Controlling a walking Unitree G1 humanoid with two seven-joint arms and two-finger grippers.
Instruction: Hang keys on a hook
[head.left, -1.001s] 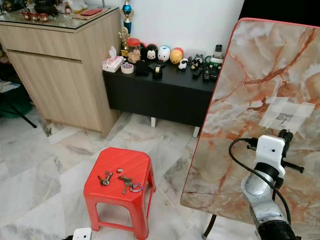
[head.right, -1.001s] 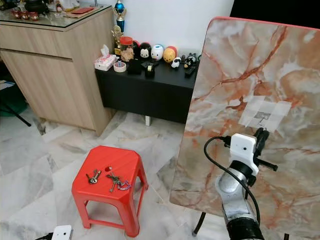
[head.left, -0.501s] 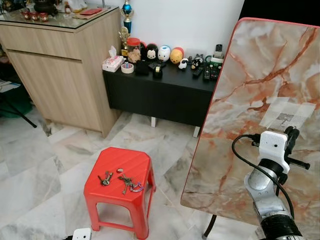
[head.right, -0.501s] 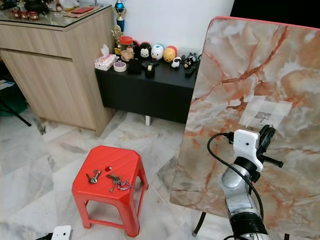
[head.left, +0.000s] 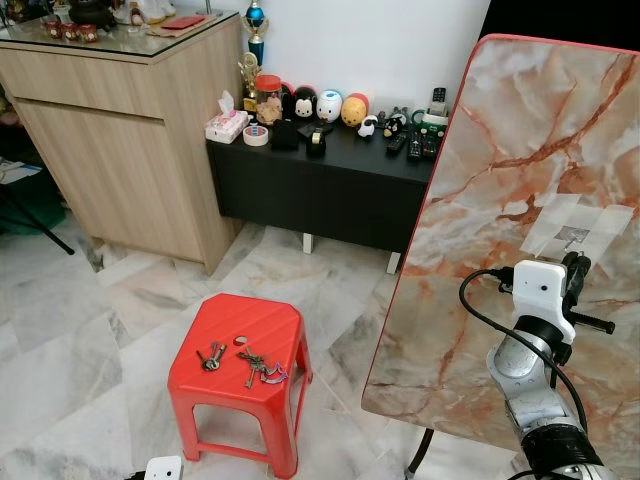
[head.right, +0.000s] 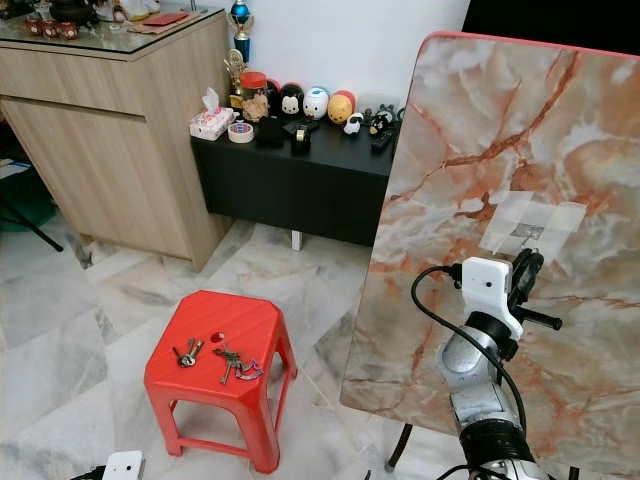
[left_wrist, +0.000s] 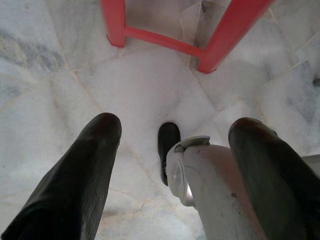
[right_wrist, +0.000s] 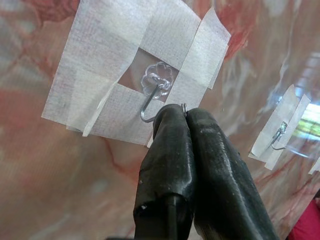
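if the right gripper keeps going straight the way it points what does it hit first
Most likely the metal hook, just off the tips of the right gripper, then the white tape on the marble board. Exact depth is unclear.

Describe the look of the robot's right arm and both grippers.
The right arm is silver metal with rounded joints, darker and ribbed lower down. A white boxy camera module sits at the wrist, and a black cable loops out beside it. The right gripper and left gripper each have two long, rounded, matte black fingers.
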